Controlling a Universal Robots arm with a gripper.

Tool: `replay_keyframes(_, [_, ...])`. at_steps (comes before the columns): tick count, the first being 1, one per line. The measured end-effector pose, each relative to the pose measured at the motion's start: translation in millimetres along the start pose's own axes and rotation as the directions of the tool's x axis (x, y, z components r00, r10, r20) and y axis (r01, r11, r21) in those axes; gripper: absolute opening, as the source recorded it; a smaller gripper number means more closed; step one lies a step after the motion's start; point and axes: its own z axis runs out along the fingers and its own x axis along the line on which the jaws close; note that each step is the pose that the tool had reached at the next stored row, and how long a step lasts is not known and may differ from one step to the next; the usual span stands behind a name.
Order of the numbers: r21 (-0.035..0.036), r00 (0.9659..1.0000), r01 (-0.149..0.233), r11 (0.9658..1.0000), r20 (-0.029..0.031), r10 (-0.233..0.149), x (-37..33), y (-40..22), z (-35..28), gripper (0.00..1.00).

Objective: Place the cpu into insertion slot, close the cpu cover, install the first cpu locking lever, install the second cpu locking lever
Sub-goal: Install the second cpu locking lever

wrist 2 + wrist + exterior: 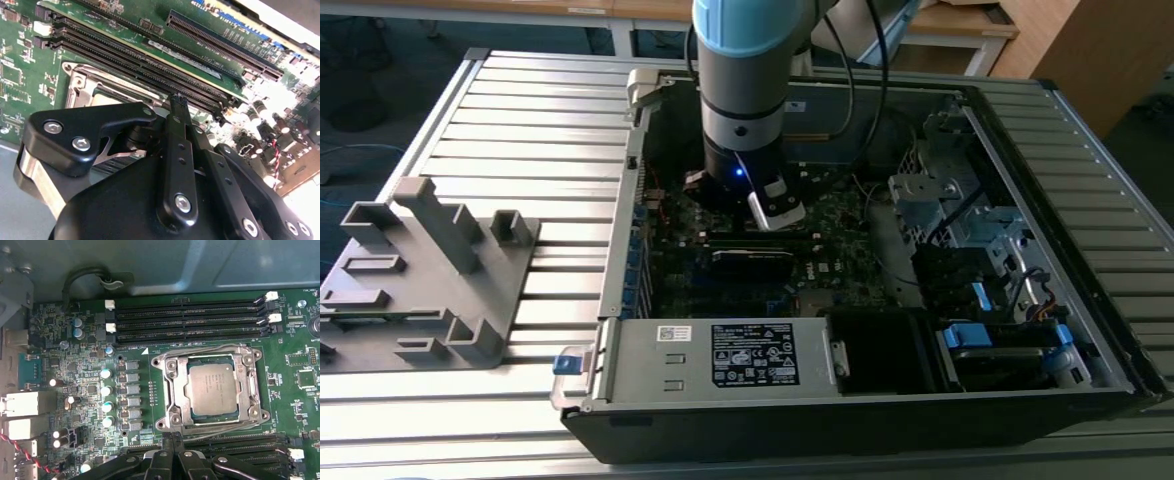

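**CPU seated under closed cover, gripper just beside the socket**

In the first wrist view the cpu, dull silver-grey, lies flat in the insertion slot on the green motherboard. The cpu cover, a silver frame, lies closed around it, the chip showing through its window. Black memory slots run at twelve o'clock of the socket. The gripper sits at six o'clock of the socket, its black fingertips pressed together on nothing. In the exterior view the arm reaches down into the open computer case.
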Motion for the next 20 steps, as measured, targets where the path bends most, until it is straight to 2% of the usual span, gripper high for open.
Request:
replay_keyframes(7, [-0.0032, 1.0000, -0.001, 1.0000, -0.0004, 0.001, 0.6, -0.6, 4.0, 0.11])
replay_keyframes(20, [-0.0301, 1.0000, -0.002, 0.9995, -0.0027, 0.002, 5.1, -1.2, 6.0, 0.11])
